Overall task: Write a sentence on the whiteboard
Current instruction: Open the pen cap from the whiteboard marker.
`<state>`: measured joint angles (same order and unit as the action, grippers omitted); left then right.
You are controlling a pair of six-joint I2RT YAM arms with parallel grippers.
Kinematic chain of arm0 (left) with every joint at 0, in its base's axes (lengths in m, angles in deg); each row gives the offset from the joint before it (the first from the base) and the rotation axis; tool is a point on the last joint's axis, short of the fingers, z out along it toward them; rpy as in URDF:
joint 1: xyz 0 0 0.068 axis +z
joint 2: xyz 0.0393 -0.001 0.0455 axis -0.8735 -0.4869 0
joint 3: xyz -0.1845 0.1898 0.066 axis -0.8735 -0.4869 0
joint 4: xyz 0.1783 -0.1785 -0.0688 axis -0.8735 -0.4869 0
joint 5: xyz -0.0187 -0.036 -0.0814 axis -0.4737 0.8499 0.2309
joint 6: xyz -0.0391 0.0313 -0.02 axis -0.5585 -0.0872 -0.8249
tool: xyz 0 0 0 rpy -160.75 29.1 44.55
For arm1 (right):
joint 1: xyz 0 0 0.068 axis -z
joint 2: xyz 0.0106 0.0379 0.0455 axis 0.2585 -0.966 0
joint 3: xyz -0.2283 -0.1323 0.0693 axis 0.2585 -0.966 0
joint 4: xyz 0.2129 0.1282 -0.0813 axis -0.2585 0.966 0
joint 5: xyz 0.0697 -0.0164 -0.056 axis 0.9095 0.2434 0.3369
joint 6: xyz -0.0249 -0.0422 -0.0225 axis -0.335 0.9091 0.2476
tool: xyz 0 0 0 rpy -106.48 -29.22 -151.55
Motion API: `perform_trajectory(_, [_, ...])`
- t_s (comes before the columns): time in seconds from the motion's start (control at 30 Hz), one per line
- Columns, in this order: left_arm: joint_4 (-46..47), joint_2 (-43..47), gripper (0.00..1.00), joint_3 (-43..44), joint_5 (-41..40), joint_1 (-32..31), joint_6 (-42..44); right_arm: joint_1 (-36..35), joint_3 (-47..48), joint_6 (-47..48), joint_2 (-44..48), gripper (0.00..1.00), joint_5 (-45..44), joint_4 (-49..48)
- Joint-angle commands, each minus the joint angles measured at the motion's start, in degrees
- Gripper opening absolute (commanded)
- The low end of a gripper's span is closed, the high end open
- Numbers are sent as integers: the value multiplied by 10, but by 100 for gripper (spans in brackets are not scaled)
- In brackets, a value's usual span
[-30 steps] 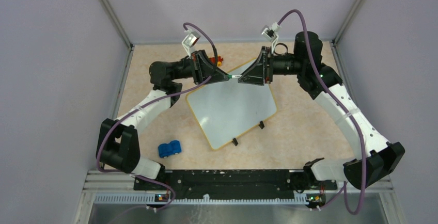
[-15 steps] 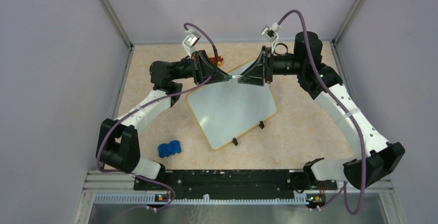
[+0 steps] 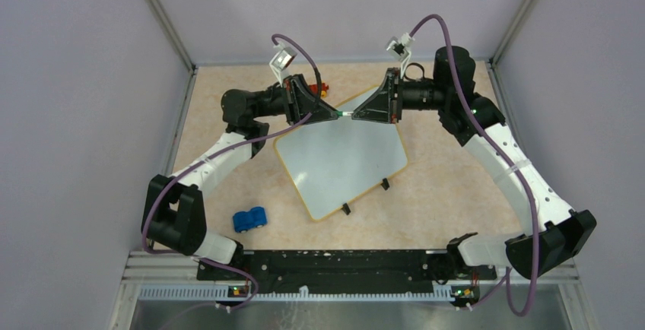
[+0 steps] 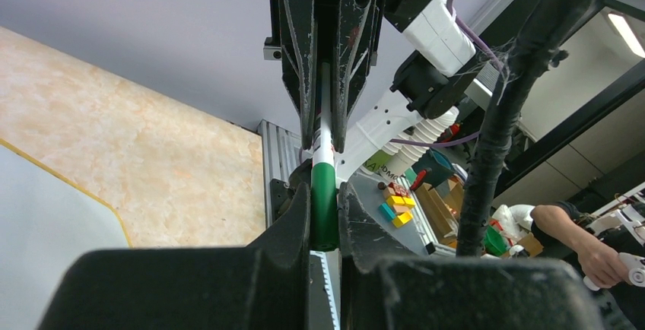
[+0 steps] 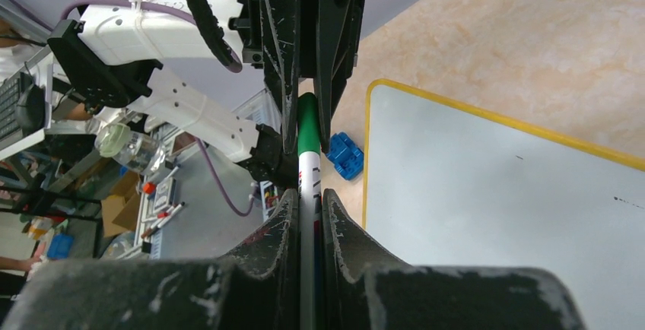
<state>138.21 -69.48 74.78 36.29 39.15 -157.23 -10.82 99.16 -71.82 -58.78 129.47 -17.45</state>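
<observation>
The whiteboard lies flat on the table, turned diagonally, white with a tan-yellow rim. No sentence is in view; its visible face is plain apart from tiny specks. Above its far corner a marker hangs level between the two grippers. My left gripper is shut on the marker's green cap. Facing it tip to tip, my right gripper is shut on the white barrel. In the left wrist view the left gripper pinches the cap; in the right wrist view the right gripper squeezes the barrel.
A blue toy car sits on the table near the left arm's base. Small red and yellow blocks lie behind the left gripper. Two black clips stick out of the board's near edge. Grey walls close in three sides.
The right gripper's jaws have closed on the marker barrel and the gap between the two grippers has shrunk slightly. The left gripper has kept its hold on the cap.
</observation>
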Motion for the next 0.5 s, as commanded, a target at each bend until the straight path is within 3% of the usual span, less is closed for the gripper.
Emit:
perform_trajectory(0.0, [0,14,0,2,2,17,15,19,34,16,14,0,8,-6])
perform_trajectory(0.47, [2,54,0,-22,12,154,-1,151,-1,4,53,0,94,-16])
